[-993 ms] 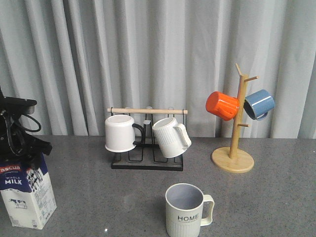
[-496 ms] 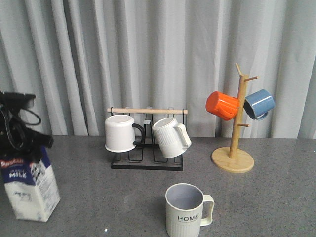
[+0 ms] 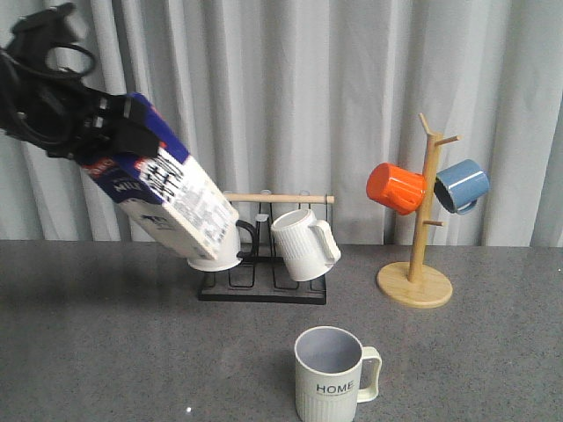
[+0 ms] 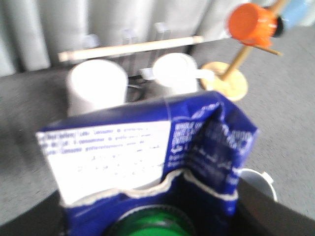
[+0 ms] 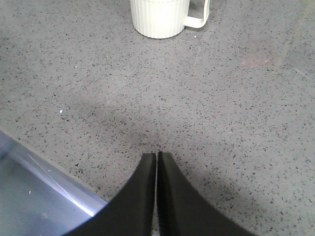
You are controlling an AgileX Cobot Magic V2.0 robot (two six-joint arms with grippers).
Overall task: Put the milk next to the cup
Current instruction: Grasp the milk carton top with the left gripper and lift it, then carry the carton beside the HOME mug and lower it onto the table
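The milk (image 3: 171, 207) hangs high above the table at the left. It is tilted, its white base pointing down toward the rack and its blue top up-left. My left gripper (image 3: 106, 123) is shut on the carton's blue top. In the left wrist view the milk (image 4: 147, 157) fills the lower middle of the frame, with its green cap (image 4: 147, 227) at the edge. The cup (image 3: 330, 376), cream and ribbed with "HOME" lettering, stands at the front centre of the table, handle to the right. My right gripper (image 5: 156, 156) is shut and empty above bare table, with the cup (image 5: 160, 17) some way ahead of it.
A black rack (image 3: 262, 286) with a wooden bar holds a plain white mug (image 3: 220, 255) and a ribbed mug (image 3: 303, 244) behind the cup. A wooden mug tree (image 3: 415, 283) at the right carries an orange mug (image 3: 396, 187) and a blue mug (image 3: 462, 185). A metal table edge (image 5: 39, 196) lies near the right gripper.
The milk stood on the table at the far left. My left gripper has lifted it high and swung it right, and it has tipped over at a slant. The cup has not moved.
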